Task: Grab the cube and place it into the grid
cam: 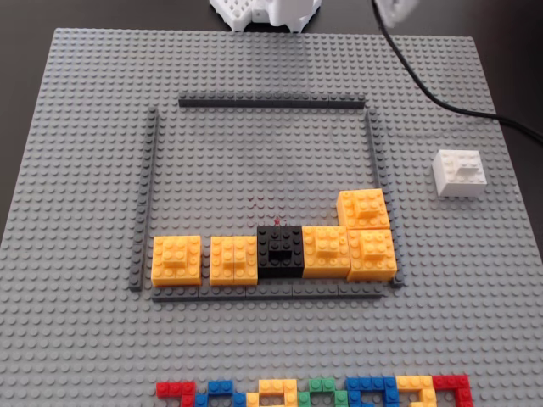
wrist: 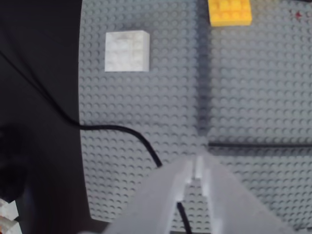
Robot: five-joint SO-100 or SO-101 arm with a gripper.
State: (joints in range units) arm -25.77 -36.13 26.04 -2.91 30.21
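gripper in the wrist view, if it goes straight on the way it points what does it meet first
Probably bare baseplate: the shut gripper points up the picture, along a dark strip. The cube lies left of that line. Depth is unclear.

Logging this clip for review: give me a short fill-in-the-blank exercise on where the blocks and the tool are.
1. The white cube sits ___ the grid, right of it in the fixed view.
2. The number of yellow blocks inside the grid is ___.
3. The tool holds ___.
4. The block between yellow ones in the bottom row is ___.

Missing: outside; five; nothing; black
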